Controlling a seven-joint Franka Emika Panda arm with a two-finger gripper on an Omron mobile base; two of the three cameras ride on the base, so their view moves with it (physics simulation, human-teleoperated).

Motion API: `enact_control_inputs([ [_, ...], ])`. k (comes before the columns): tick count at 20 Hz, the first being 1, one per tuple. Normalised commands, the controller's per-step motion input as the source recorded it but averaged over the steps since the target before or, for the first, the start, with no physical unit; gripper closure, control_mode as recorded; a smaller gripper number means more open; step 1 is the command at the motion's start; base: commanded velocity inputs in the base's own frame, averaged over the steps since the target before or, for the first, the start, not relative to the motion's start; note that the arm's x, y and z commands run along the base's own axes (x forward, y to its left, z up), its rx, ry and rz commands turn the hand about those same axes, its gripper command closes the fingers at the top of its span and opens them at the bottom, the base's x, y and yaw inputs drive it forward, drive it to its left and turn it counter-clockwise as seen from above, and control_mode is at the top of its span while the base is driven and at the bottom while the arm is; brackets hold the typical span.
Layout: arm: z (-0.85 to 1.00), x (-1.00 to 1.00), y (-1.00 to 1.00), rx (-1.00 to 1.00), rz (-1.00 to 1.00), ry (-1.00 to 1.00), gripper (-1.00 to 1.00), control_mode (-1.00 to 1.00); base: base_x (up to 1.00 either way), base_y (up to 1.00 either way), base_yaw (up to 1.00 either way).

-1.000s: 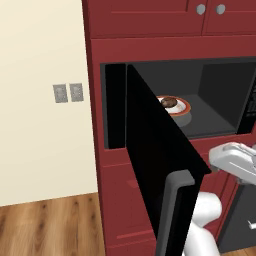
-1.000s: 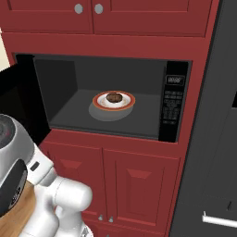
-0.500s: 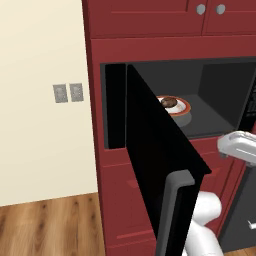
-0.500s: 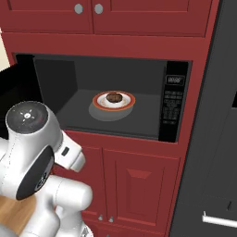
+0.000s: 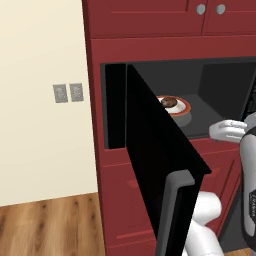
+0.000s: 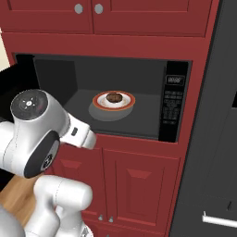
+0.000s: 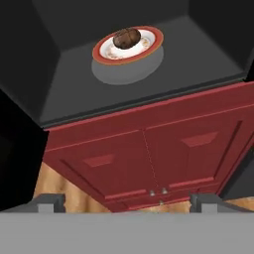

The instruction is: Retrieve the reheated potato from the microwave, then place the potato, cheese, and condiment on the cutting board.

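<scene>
Potato sits at twelve o'clock in the hand view, far up the frame from the gripper, whose two dark fingertips stand wide apart at the bottom with nothing between them, jaws fully spread and empty. That brown potato lies on a white plate with an orange-red rim, and the plate rests on the grey turntable disc in the middle of the microwave floor. From the right base view the plate and potato sit at about two o'clock from the arm's round white joint, well apart from it, deep in the dark cavity. Microwave door hangs swung open toward the camera in the left base view, its grey bar handle at the lower edge, and the potato peeks past the door's top edge. Below the cavity, two dark red cabinet doors stand shut, with wooden floor at seven o'clock.
</scene>
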Motion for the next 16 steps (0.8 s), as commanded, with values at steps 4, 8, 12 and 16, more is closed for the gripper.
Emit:
enact_control_inputs([
  [4, 0.05, 0.5, 0.0, -0.11, -0.02, -0.22, -1.0, -1.0, 0.0, 0.0, 0.0],
  [8, 0.13, 0.5, 0.0, -0.06, -0.01, -0.02, -1.0, -1.0, 0.0, 0.0, 0.0],
  [12, 0.18, 0.57, 0.01, -0.09, -0.01, 0.07, -1.0, -1.0, 0.0, 0.0, 0.0],
  [16, 0.07, 0.59, 0.04, -0.08, -0.01, 0.02, -1.0, -1.0, 0.0, 0.0, 0.0],
])
